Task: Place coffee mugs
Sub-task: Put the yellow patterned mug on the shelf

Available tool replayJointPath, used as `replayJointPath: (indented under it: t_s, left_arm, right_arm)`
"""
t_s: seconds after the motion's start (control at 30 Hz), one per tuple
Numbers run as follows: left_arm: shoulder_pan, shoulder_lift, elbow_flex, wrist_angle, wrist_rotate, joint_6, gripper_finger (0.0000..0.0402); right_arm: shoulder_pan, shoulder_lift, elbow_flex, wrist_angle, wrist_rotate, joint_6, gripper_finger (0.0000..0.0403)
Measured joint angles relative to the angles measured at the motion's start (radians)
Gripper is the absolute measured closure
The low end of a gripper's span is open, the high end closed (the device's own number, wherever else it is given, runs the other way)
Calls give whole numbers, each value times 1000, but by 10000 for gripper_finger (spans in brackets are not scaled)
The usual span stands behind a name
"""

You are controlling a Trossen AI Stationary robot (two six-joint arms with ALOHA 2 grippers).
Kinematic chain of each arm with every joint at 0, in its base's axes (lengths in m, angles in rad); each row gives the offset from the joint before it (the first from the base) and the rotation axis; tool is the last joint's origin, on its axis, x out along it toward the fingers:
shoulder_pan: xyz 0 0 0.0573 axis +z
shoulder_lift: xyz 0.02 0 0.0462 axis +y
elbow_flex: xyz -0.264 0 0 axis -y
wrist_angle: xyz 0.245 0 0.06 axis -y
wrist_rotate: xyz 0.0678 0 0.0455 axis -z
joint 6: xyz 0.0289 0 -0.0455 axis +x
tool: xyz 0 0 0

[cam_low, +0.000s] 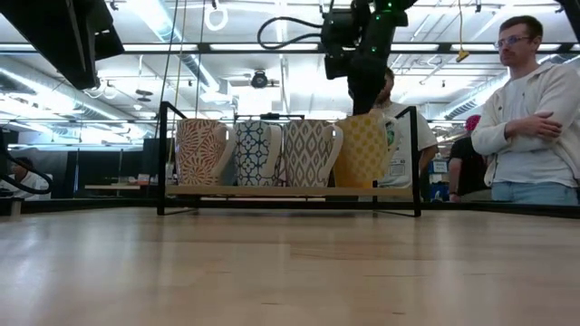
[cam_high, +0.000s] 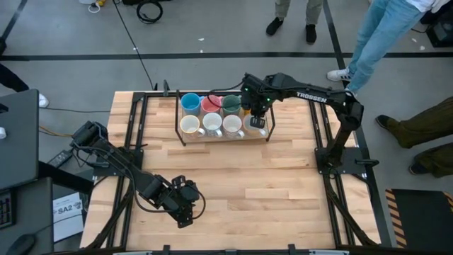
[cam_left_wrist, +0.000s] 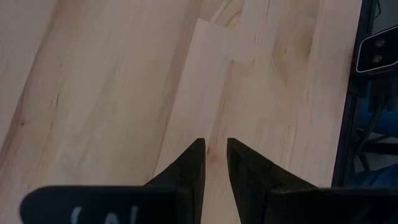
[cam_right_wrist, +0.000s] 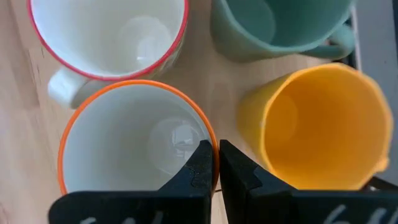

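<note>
1. Over the wire rack [cam_high: 177, 117] at the far side of the table [cam_high: 283, 191], the right tool [cam_high: 258, 122] hangs with its fingers pinched together on the rim of an orange-rimmed mug [cam_right_wrist: 134, 143], the last mug in the rack's front row.
2. By all appearances this is the closing step: the mug sits in its slot, just beside a yellow mug [cam_right_wrist: 317, 130] and below a green one [cam_right_wrist: 280, 25].
3. The next move calls for parting the fingers and lifting straight up, clear of the neighbouring rims.
4. The left tool [cam_left_wrist: 211, 155] rests low over bare wood near the table's front, its fingers a narrow gap apart, holding nothing.
5. Count from above: eight mugs, four per row, though the arm partly hides the back row's last one.
6. One rack, two arms; several people stand beyond the table.
</note>
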State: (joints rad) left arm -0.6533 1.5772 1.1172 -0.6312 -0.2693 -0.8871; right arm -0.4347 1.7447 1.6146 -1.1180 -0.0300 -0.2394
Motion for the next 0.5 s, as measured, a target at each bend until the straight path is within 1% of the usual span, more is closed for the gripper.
replayJointPath:
  t_s: [0.17,0.5]
  left_arm:
    - [0,0,0,1,0,0,329]
    - [0,0,0,1,0,0,329]
  right_arm:
    - [-1,1,-47,52,-1,0,385]
    - [-26,0,-53,62,-5,0,382]
